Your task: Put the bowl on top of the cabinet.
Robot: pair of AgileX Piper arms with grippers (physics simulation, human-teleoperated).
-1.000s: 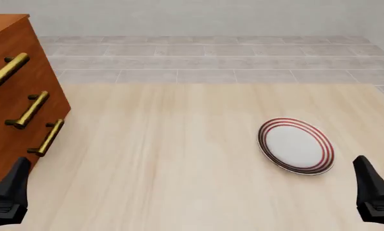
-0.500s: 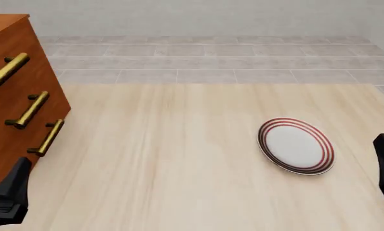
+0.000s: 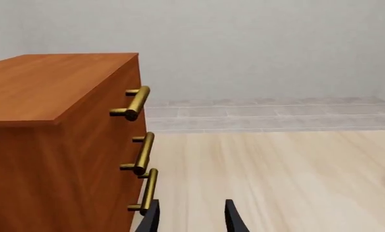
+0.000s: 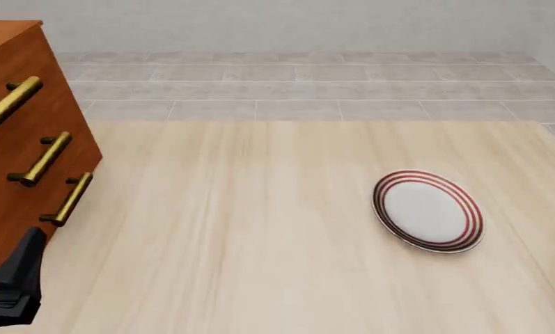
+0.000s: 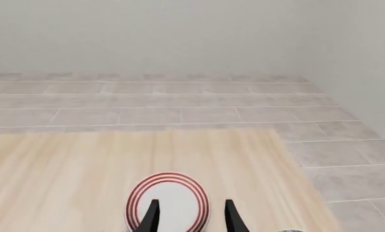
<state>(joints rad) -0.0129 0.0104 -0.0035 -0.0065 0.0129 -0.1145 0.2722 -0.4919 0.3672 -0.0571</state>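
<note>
My left gripper [image 4: 17, 278] sits at the near left corner of the counter [image 4: 258, 229], beside the cabinet [image 4: 21, 174], its fingers [image 3: 152, 220] spread apart with nothing between them and touching nothing I can see. The cabinet stands at the far left, its three brass handles [image 4: 45, 158] facing right, its flat top [image 3: 44, 82] bare. Right of centre lies a flat white plate with red rings [image 4: 427, 211], nothing on it. My right gripper [image 5: 189, 220] is out of the front view now, where a second ago it stood at the near right edge; its wrist view shows the fingers parted and empty, with the plate ahead of them. The bowl does not show clearly in any view.
</note>
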